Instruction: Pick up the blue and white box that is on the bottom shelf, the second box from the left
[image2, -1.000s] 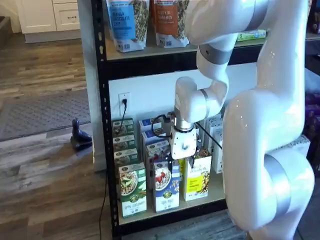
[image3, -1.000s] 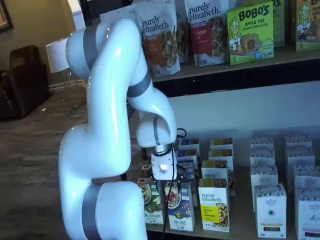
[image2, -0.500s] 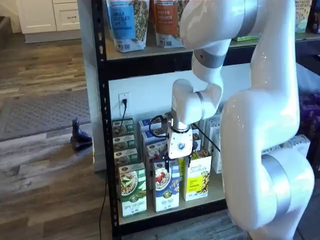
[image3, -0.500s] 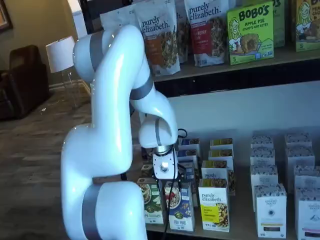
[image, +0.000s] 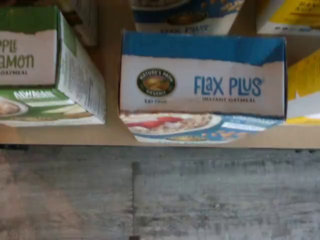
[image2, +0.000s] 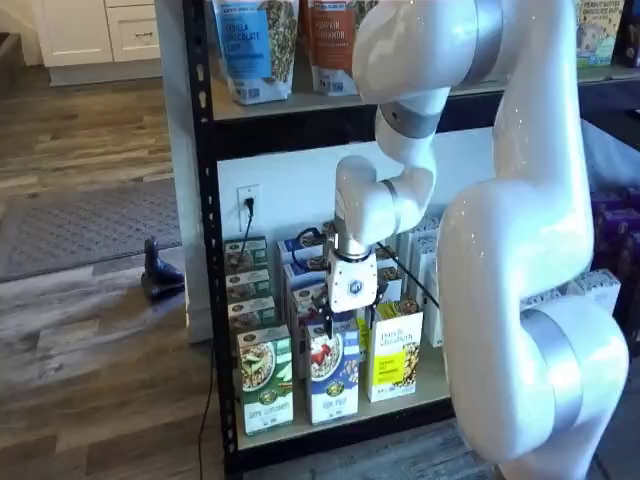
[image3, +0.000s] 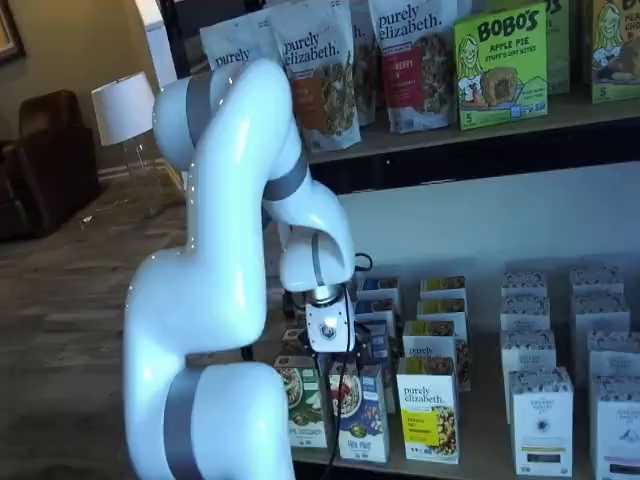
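As the arm has swung left over the last second, the tool (image2: 342, 322) now hangs directly above the blue box (image2: 333, 373), where a moment ago it sat nearer the yellow box (image2: 394, 360). Its white body has also dropped slightly toward the box top. The black fingers are small and partly blurred against the packaging in both shelf views; they appear spread wide, and nothing is between them.

That shift matters: the wrist view now shows the blue box (image: 202, 87) centred, its "Flax Plus" top face square to the camera. By my judgement the tool must still turn about a quarter turn as well as descend before it closes on the box.

The blue box stands at the front edge of the bottom shelf (image2: 290, 428), upright, second in its row. The green box (image2: 265, 380) stands just beside it on the left with a narrow strip of bare shelf between them, clear in the wrist view (image: 112, 75). The yellow box is close on the right, with a slimmer gap. More boxes stand directly behind the blue one, so there is little room at the back.

Open floor (image: 160, 195) lies in front of the shelf, so the near side is free for pulling out. Overhead, the higher shelf (image2: 300, 110) is well above the tool.
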